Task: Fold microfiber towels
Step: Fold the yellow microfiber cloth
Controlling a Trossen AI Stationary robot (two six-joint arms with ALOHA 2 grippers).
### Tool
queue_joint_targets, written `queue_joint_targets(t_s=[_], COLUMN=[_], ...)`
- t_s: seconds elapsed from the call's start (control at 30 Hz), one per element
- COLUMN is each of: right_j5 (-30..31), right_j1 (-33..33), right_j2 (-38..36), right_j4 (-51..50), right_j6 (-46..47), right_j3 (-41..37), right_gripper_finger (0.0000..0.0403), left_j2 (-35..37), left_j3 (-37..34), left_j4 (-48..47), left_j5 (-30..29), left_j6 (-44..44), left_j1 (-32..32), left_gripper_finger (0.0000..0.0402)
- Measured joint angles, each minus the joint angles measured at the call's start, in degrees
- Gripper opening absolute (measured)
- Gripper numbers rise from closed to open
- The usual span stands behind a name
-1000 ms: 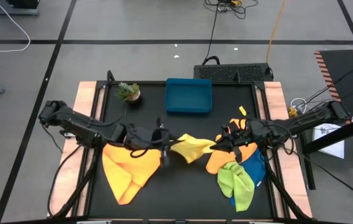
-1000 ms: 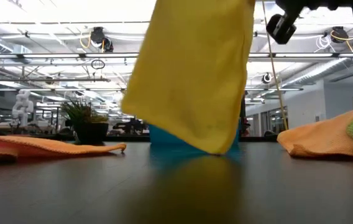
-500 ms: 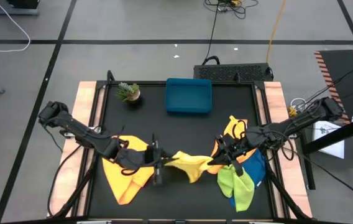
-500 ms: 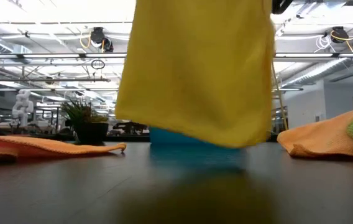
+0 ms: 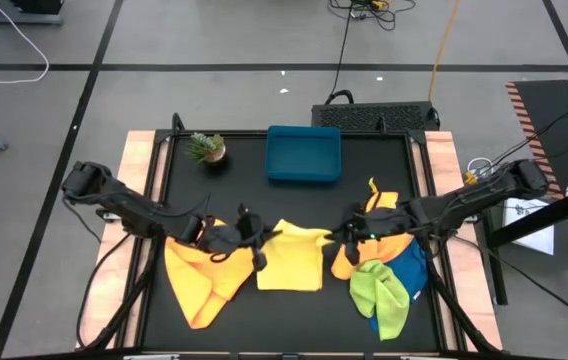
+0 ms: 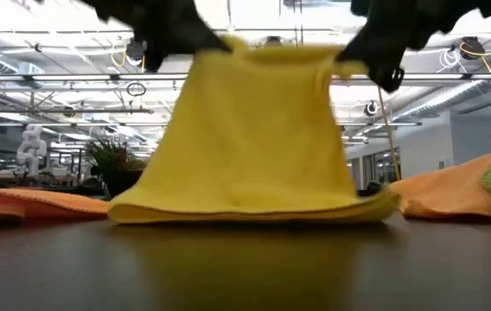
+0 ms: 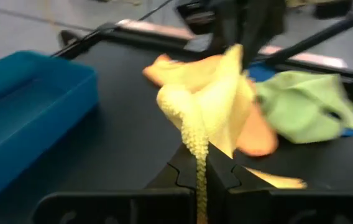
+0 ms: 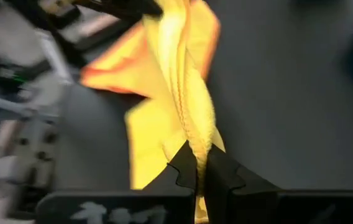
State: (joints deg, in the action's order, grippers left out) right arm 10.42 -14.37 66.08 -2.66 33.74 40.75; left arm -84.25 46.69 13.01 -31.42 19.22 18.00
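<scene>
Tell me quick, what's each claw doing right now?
Left gripper: shut on one top corner of the yellow towel.
Right gripper: shut on the towel's other top corner.

Middle towel (image 5: 292,262) at table (image 5: 294,200) centre, near edge on the surface, far edge lifted. Tray (image 5: 304,154) far behind it, plant (image 5: 205,149) far left. One towel (image 5: 202,275) left, towel pile (image 5: 382,270) right.

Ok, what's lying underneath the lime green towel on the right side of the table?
Under the green towel lies a blue towel, showing along its right edge, with an orange towel tucked under its top-left. How far either reaches beneath it is covered.
</scene>
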Motion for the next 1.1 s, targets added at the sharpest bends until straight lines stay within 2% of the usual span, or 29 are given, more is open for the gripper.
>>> queue_joint_targets(t_s=[0.13, 0.3, 0.47, 0.6, 0.7, 0.8, 0.9, 1.0, 1.1], right_j5=[0.1, 0.2, 6.9, 5.9, 4.5, 4.1, 0.0, -3.1, -3.2], right_j1=[3.9, 9.7, 14.3, 16.8, 17.1, 16.5, 15.0, 12.4, 9.3], right_j2=[2.9, 5.9, 8.6, 10.2, 10.6, 10.9, 10.9, 10.9, 10.9], right_j4=[-1.5, -1.4, 2.6, 7.5, 7.9, 7.7, 8.0, 7.8, 7.8], right_j6=[-0.1, -3.7, -11.2, -15.6, -17.5, -18.2, -19.0, -19.5, -19.6], right_j3=[0.0, 0.0, 0.0, 0.0, 0.0, 0.0, 0.0, 0.0, 0.0], right_gripper_finger=[0.0000, 0.0000, 0.0000, 0.0000, 0.0000, 0.0000, 0.0000, 0.0000, 0.0000], left_j2=[0.0, 0.0, -0.1, -2.3, -4.8, -7.6, -10.1, -11.6, -12.3], left_j3=[-5.4, -11.1, -15.0, -16.7, -16.8, -16.7, -16.8, -16.8, -16.8], left_j4=[5.7, 13.7, 19.5, 24.1, 26.2, 28.4, 30.2, 32.2, 34.0], left_j5=[0.7, 5.9, 6.1, 7.2, 8.0, 6.1, 4.9, 4.2, 1.0], left_j6=[-3.0, -3.9, -7.2, -7.6, -8.3, -8.7, -9.0, -10.5, -12.8], left_j1=[-4.2, -9.4, -13.8, -16.5, -17.0, -16.8, -16.0, -13.8, -10.8], left_gripper_finger=[0.0009, 0.0004, 0.0009, 0.0004, 0.0008, 0.0005, 0.0005, 0.0004, 0.0004])
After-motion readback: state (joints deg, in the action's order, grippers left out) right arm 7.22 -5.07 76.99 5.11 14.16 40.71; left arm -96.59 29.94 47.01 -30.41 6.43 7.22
